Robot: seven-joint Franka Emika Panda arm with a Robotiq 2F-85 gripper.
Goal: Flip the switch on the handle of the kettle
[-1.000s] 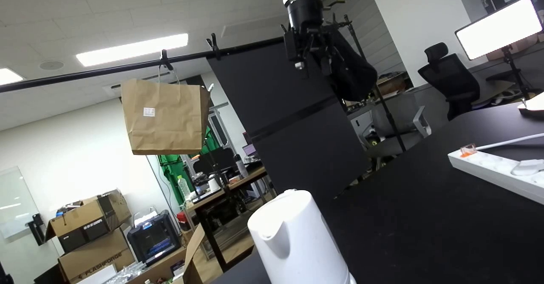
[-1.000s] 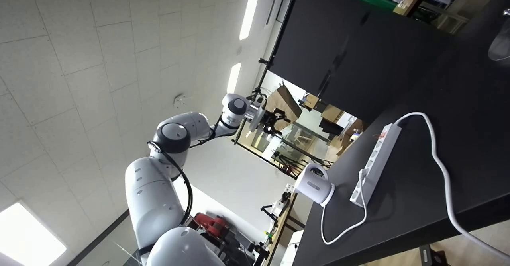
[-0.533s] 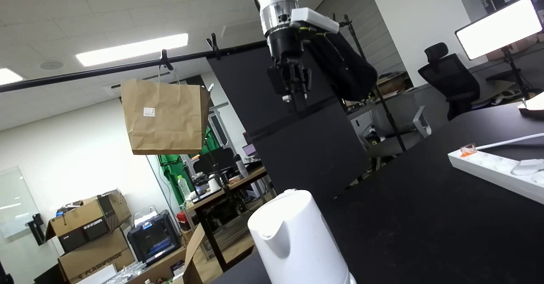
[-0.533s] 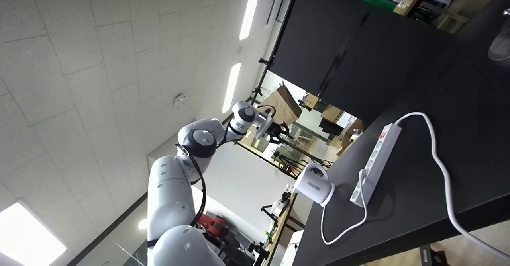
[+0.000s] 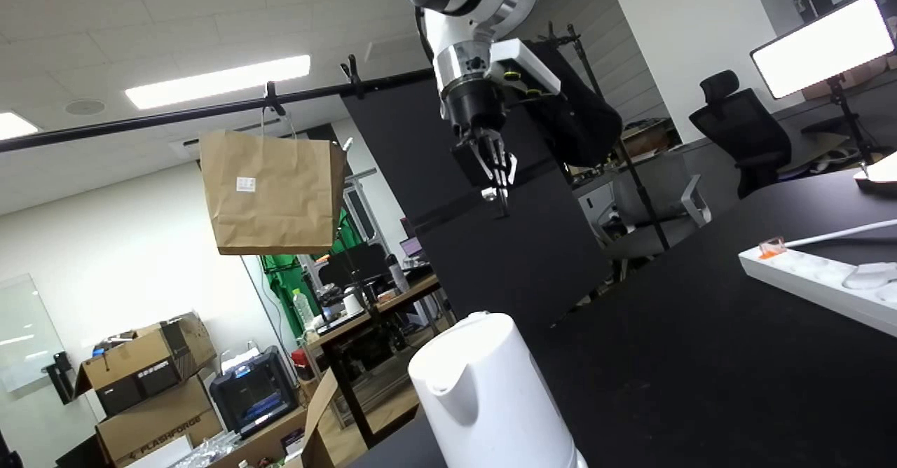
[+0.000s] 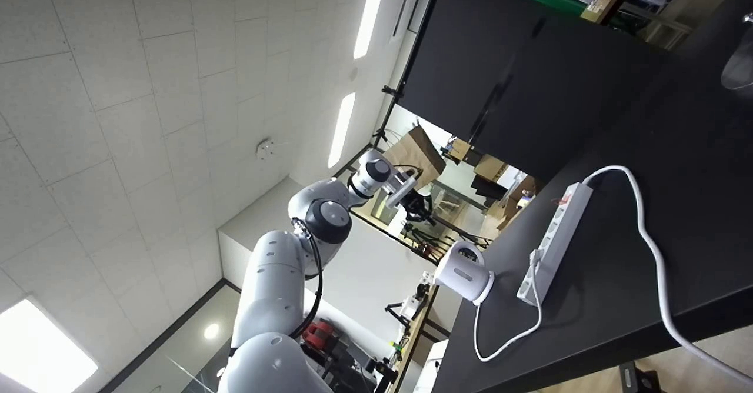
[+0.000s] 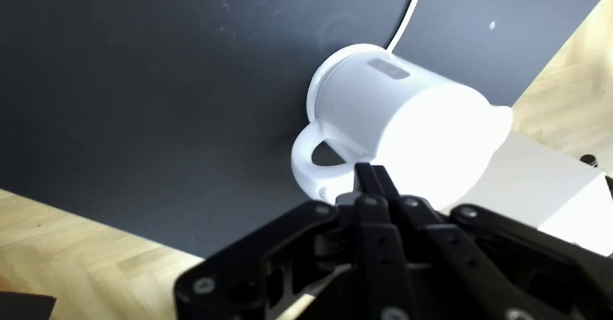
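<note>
The white kettle (image 5: 490,398) stands upright on the black table, spout toward the camera in an exterior view and its handle hidden behind the body. Its looped handle (image 7: 304,157) shows in the wrist view, with a small oval spot on its upper part; I cannot tell if that is the switch. My black gripper (image 6: 433,222) hangs in the air above the kettle, apart from it in both exterior views. Its fingertips (image 7: 366,178) are together with nothing between them, and in the wrist view they cover part of the handle's top end and the bright lid.
A white power strip (image 6: 556,243) lies on the black table (image 6: 612,299) beside the kettle, with white cables running from it. A brown paper bag (image 5: 273,195) hangs from a bar behind. A black panel (image 5: 518,244) stands at the back.
My gripper's fingers have come together from a wide opening. The arm has reached forward and lowered the gripper toward the kettle, which has stayed in place.
</note>
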